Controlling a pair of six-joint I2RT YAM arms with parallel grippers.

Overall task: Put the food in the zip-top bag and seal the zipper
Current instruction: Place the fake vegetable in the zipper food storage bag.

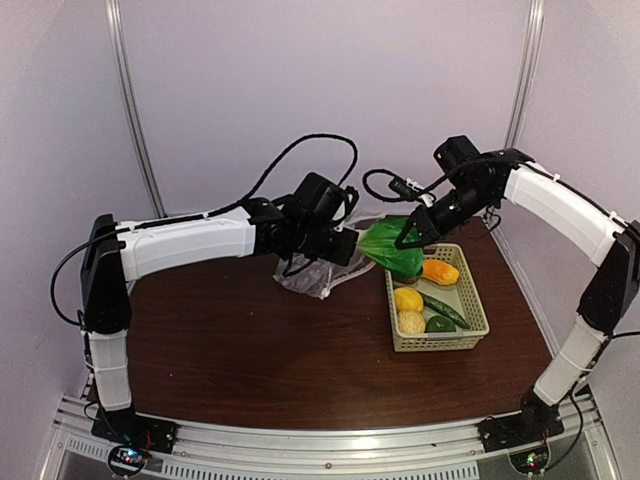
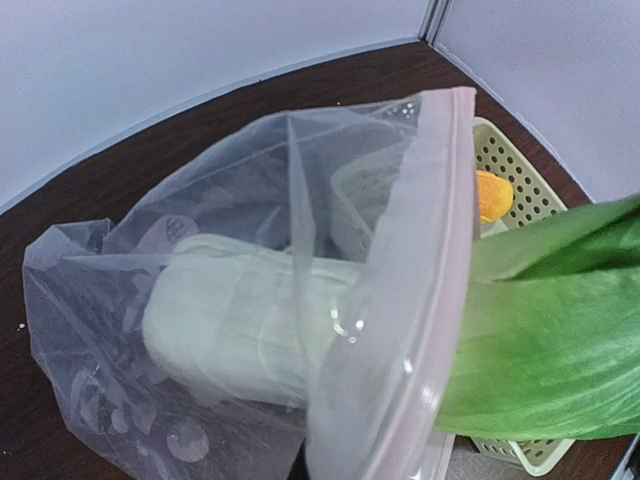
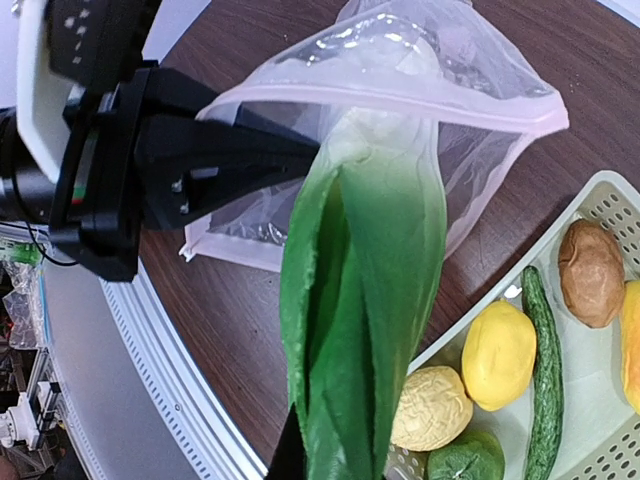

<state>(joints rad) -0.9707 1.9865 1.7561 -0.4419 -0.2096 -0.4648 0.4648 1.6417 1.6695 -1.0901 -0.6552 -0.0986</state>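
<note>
The clear zip-top bag hangs over the table with its mouth facing right. My left gripper is shut on the bag's mouth edge, by the pinkish zipper strip. My right gripper is shut on the leaf end of the bok choy. The bok choy's white stem lies inside the bag, while its green leaves stick out past the mouth. The leaves hide most of my right fingers in the right wrist view.
The pale green basket stands right of the bag. It holds a yellow lemon, a pale wrinkled lemon, a cucumber, a brown round piece, a green pepper and an orange piece.
</note>
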